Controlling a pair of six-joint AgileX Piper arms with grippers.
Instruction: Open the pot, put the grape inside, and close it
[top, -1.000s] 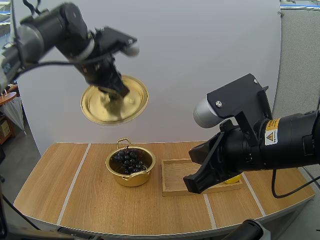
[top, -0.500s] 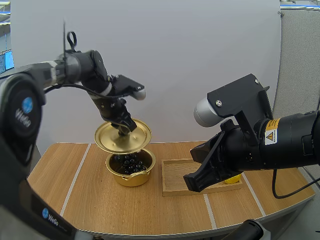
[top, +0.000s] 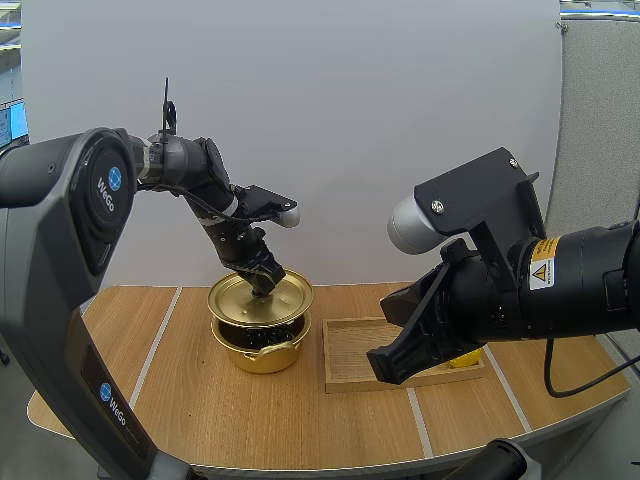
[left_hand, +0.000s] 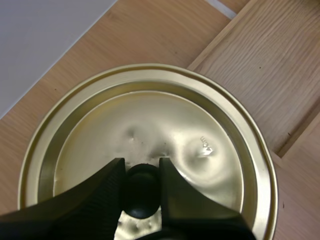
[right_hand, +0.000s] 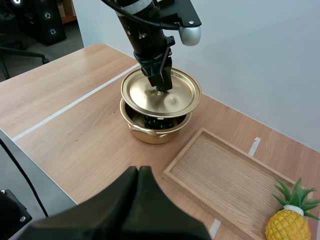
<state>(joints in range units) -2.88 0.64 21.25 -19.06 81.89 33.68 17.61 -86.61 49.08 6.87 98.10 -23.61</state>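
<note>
My left gripper (top: 264, 284) is shut on the black knob (left_hand: 141, 183) of the gold lid (top: 260, 299), holding it tilted just above the gold pot (top: 260, 345). The same lid (right_hand: 161, 93) hovers over the pot (right_hand: 156, 128) in the right wrist view, with dark grapes (right_hand: 152, 120) showing in the gap under it. In the left wrist view the lid (left_hand: 150, 130) spreads out under my fingers (left_hand: 107, 187). My right gripper (top: 392, 365) hangs shut and empty above the wooden tray (top: 350, 345), its fingers together as one dark wedge (right_hand: 138, 200).
The wooden tray (right_hand: 225, 180) lies to the right of the pot. A toy pineapple (right_hand: 287, 220) stands at the tray's far right end. White tape lines (top: 150, 360) cross the wooden table.
My left arm has brought the lid down from high above the table to just over the pot's rim. The right arm has stayed still.
</note>
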